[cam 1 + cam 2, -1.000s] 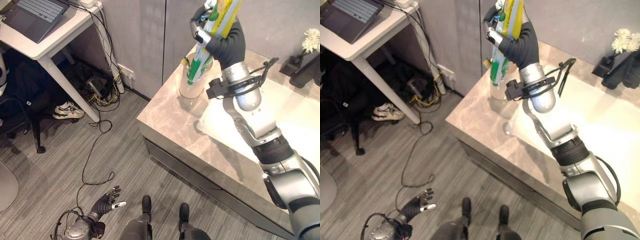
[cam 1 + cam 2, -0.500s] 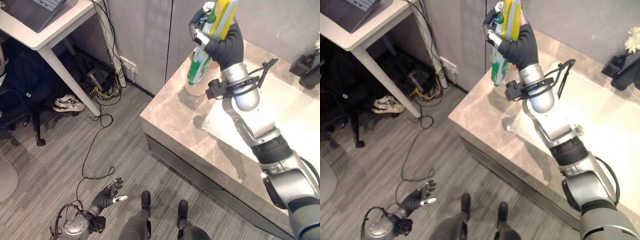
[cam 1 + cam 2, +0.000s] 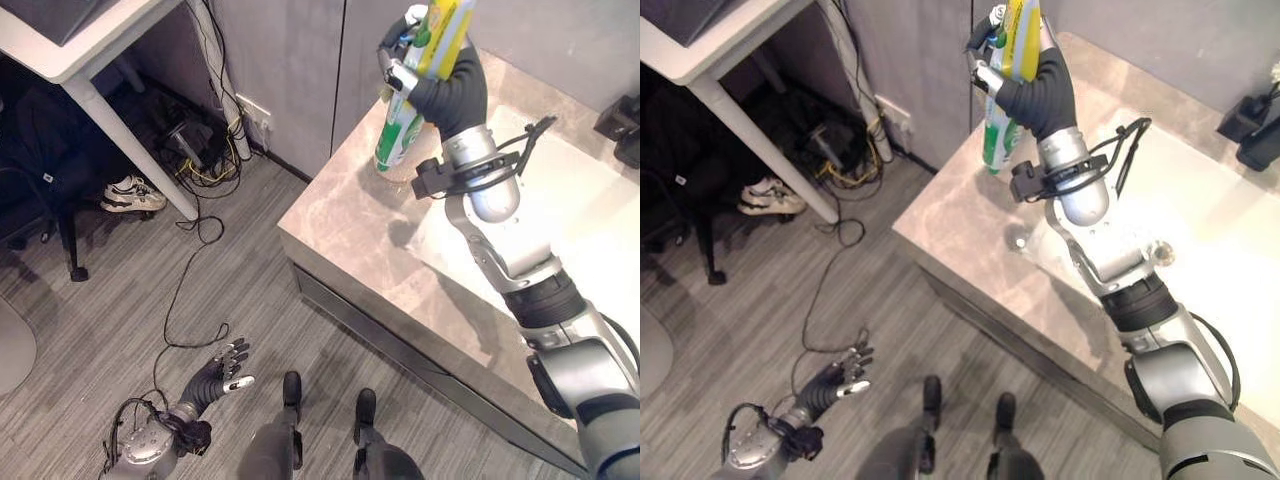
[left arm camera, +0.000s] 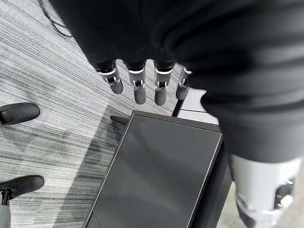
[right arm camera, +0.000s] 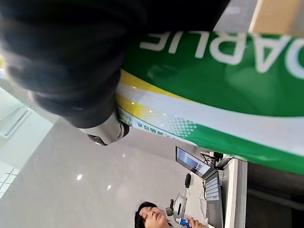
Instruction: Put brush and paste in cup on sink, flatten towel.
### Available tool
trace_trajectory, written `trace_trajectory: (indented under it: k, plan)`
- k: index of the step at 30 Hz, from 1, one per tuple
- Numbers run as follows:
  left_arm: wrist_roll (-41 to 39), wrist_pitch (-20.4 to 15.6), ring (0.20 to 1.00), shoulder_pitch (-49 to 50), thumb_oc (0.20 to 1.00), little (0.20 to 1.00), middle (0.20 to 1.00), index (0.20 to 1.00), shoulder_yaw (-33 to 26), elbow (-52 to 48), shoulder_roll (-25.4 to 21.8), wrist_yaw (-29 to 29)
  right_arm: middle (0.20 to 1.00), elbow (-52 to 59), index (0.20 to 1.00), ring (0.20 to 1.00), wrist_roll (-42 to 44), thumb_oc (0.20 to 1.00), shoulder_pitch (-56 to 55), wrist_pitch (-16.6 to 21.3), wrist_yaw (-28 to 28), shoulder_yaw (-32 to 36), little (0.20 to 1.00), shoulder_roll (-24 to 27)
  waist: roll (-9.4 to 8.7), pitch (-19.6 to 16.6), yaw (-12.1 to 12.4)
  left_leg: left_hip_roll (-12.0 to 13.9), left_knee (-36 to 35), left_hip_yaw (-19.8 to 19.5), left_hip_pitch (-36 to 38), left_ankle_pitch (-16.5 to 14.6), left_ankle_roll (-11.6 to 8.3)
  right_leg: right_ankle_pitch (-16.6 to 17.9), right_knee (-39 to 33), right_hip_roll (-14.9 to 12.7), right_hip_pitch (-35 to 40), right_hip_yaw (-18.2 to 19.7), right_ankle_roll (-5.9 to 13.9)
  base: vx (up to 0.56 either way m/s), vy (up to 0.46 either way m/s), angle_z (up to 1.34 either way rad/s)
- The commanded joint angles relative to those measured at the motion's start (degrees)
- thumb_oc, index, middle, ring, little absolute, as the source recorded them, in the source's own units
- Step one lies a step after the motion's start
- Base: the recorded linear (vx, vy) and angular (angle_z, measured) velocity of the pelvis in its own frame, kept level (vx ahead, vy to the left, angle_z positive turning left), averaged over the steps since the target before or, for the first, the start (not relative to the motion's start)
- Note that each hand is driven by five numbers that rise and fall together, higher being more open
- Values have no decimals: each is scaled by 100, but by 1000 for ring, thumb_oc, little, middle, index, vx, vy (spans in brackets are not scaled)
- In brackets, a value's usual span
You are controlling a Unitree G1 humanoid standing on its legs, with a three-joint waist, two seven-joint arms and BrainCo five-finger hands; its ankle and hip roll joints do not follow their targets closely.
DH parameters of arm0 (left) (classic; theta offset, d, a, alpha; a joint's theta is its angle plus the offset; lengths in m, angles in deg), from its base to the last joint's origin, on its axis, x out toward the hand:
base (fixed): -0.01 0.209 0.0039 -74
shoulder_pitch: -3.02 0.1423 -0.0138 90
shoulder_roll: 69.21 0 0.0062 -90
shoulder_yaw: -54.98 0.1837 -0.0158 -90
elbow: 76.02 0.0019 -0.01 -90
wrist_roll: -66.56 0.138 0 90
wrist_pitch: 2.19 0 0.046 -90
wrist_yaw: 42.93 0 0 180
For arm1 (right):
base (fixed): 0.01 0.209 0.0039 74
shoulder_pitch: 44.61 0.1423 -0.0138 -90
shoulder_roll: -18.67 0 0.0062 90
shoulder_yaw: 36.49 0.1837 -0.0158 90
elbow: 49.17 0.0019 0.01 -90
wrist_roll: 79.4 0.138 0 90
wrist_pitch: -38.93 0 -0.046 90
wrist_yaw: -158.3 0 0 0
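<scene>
My right hand (image 3: pixel 447 82) is raised over the back left corner of the counter, shut on a green, yellow and white toothpaste tube (image 3: pixel 402 118) that it holds nearly upright. In the right wrist view the tube (image 5: pixel 223 95) lies right against the hand's dark cover. The tube's lower end is at a pale clear cup (image 3: pixel 403 168), which shows faintly behind it on the marble counter (image 3: pixel 340 220). My left hand (image 3: pixel 222 375) hangs low over the floor with its fingers (image 4: pixel 138 88) straight and nothing in it.
A white sink basin (image 3: pixel 570 215) is set into the counter to the right of the cup. Dark items (image 3: pixel 622 128) stand at its far right. A white desk (image 3: pixel 90 45), cables and a shoe (image 3: pixel 126 195) are on the left. A person (image 5: pixel 153 216) is seen in the right wrist view.
The whole picture has shifted, so the camera moved. My right hand still holds the tube by the cup, and my left hand stays low and open.
</scene>
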Motion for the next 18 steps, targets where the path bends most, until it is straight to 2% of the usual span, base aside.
trace_trajectory:
  k: [1,7,9,10,18]
  plan:
    - [-222,-110,1000,351,1000,1000,1000,1000,-42,-494,-467,49,200,970,200,200,382,200,273,551,-48,415,200,198,-102,-191,73,69,27,-189,87,4,-268,468,0,-313,-38,-278,369,0,0,0]
    - [-304,-76,1000,374,1000,1000,1000,1000,-29,-606,-547,32,200,1284,200,200,596,200,301,704,-76,546,200,222,-108,-214,26,74,27,-159,96,-7,-262,486,0,-312,-58,-250,373,0,0,0]
    - [-111,-83,1000,-7,1000,1000,1000,1000,471,178,-107,-178,200,1360,200,200,611,200,427,719,-208,436,200,48,-167,-230,-60,84,27,-144,111,-15,-265,487,0,-301,-62,-220,368,0,0,0]
    - [-6,-72,1000,-91,1000,1000,1000,1000,534,379,-63,-144,200,1320,200,200,595,200,506,720,-248,470,200,117,-148,-232,-53,90,27,-144,114,-19,-266,482,0,-301,-58,-220,369,0,0,0]
    - [289,-58,1000,-310,1000,1000,1000,1000,470,1099,243,-247,200,1702,200,200,360,200,674,880,-462,770,200,332,-138,-290,-122,100,27,-109,186,-46,-269,466,0,-295,-11,-201,361,10,2,-3]
